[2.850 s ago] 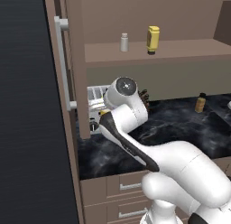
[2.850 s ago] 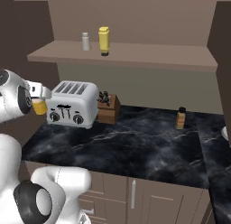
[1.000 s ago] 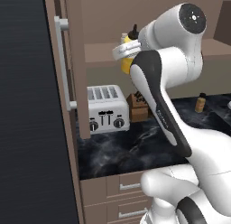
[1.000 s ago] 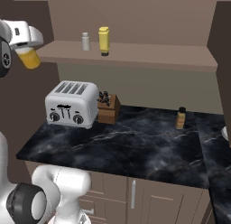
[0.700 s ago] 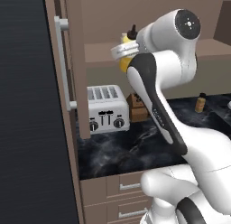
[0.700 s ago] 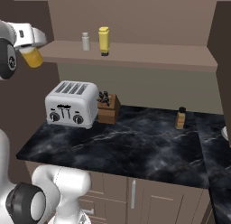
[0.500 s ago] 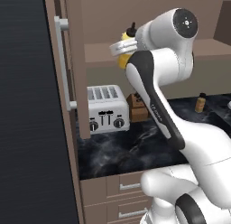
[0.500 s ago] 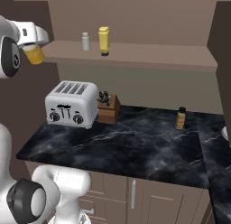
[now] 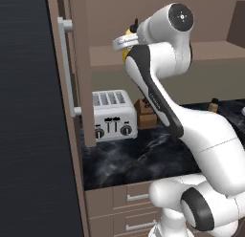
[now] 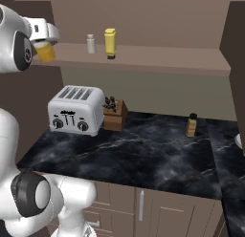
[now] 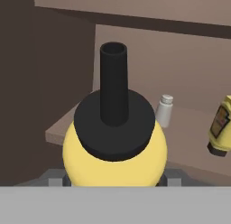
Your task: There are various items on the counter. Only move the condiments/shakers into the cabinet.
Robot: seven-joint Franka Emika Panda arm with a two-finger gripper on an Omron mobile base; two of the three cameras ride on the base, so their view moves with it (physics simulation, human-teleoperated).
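Pincer (image 10: 44, 46) grips yellow bottle (image 11: 114, 146) beside cabinet (image 10: 143, 57) shelf.

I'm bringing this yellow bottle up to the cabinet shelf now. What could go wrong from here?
1. The claw holds the squat yellow bottle with the black spout near the left end of the brown wooden shelf; set down too close to the edge, it may topple off.
2. Pushed too far along, it could knock the pale grey cylindrical shaker or the tall yellow squeeze bottle.

Nothing here can be read. The yellow bottle (image 11: 219, 126) on the shelf (image 11: 189, 123) carries a dark label patch, but its marks are too blurred to make out. The toaster (image 10: 75, 110) front shows only small dark marks above its knobs, no legible letters.
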